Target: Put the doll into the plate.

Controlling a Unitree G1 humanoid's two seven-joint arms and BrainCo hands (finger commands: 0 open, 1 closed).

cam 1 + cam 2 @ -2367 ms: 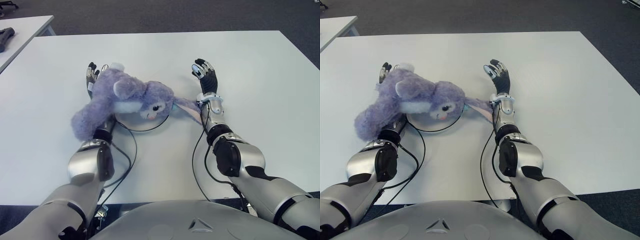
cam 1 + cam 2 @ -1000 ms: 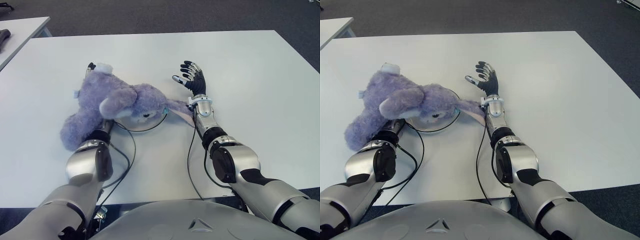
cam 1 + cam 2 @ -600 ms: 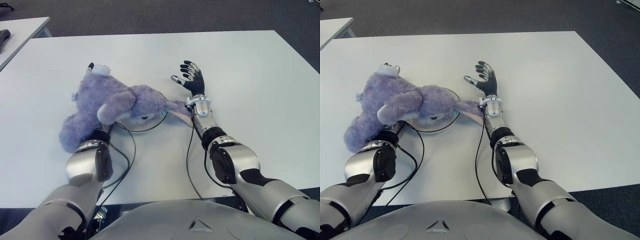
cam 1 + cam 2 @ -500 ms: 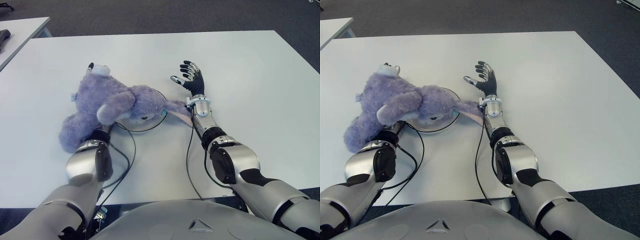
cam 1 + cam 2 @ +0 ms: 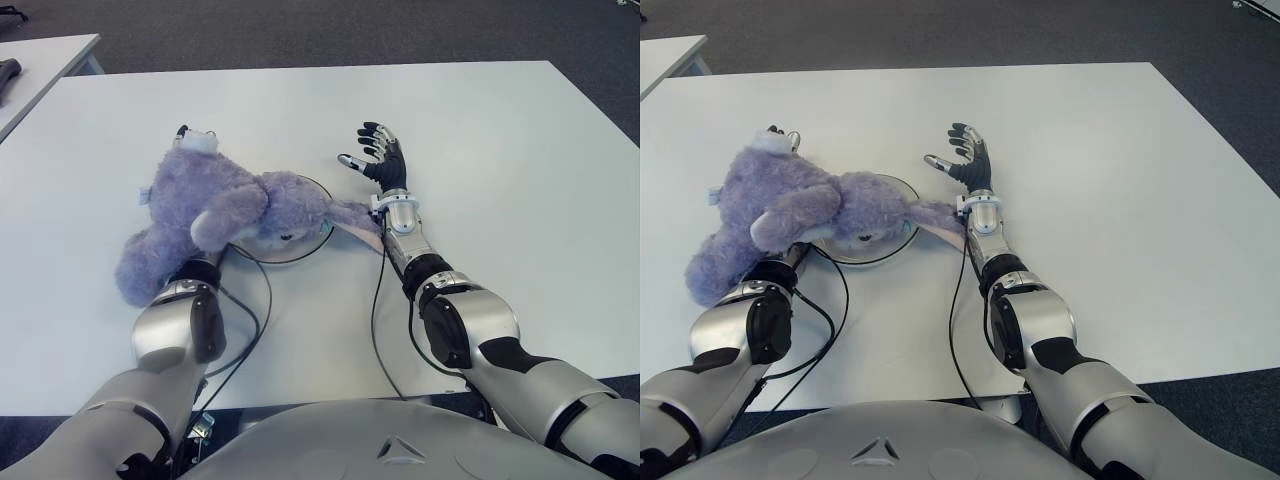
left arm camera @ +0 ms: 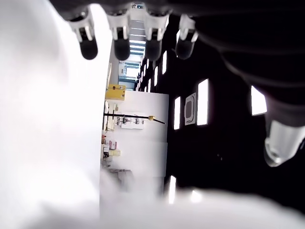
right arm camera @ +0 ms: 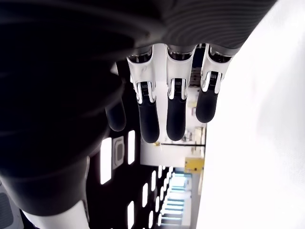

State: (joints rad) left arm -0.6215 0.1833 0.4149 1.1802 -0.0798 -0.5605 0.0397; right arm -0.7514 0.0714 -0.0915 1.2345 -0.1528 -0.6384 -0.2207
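Observation:
A purple plush doll (image 5: 215, 210) lies on its side across my left forearm, its head face down on the round silver plate (image 5: 308, 243) and its body and legs on the table left of the plate. Only the fingertips of my left hand (image 5: 182, 134) show past the doll's white tail; in the left wrist view its fingers (image 6: 121, 45) are straight and hold nothing. My right hand (image 5: 378, 160) is open just right of the plate, fingers (image 7: 167, 109) spread. Its wrist touches the doll's long ear (image 5: 352, 215).
The white table (image 5: 500, 150) stretches wide to the right and far side. Black cables (image 5: 262, 300) from both arms trail on it near the front edge. A second table with a dark object (image 5: 8, 75) stands at the far left.
The doll has rolled left, and its face has turned down onto the plate. My right hand has moved left toward the plate and the doll's ear.

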